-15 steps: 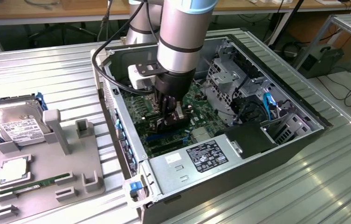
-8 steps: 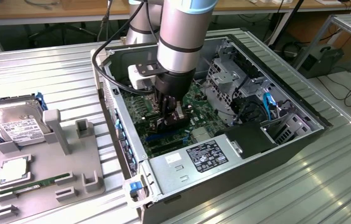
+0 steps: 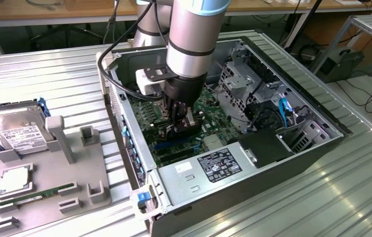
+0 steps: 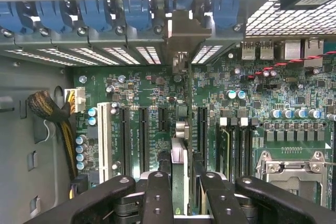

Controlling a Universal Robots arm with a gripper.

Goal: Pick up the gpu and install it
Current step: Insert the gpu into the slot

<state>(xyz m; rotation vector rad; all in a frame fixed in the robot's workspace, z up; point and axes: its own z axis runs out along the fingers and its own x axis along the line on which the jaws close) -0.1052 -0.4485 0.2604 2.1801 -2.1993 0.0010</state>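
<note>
clamped edge-on in the gripper (image 4: 181, 192), gpu (image 4: 180, 129) standing upright over the motherboard (image 4: 273, 108), bracket (image 4: 181, 35) against the case's rear slots.

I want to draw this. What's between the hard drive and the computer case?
In the exterior view, the grey holder's posts stand between the hard drive and the case, on the ribbed table.

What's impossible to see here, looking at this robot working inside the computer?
- Exterior view: gripper covers most of the gpu.
- Wrist view: gpu shows edge-on; whether it is seated, unclear.
- Exterior view: hard drive label too small to read.
</note>
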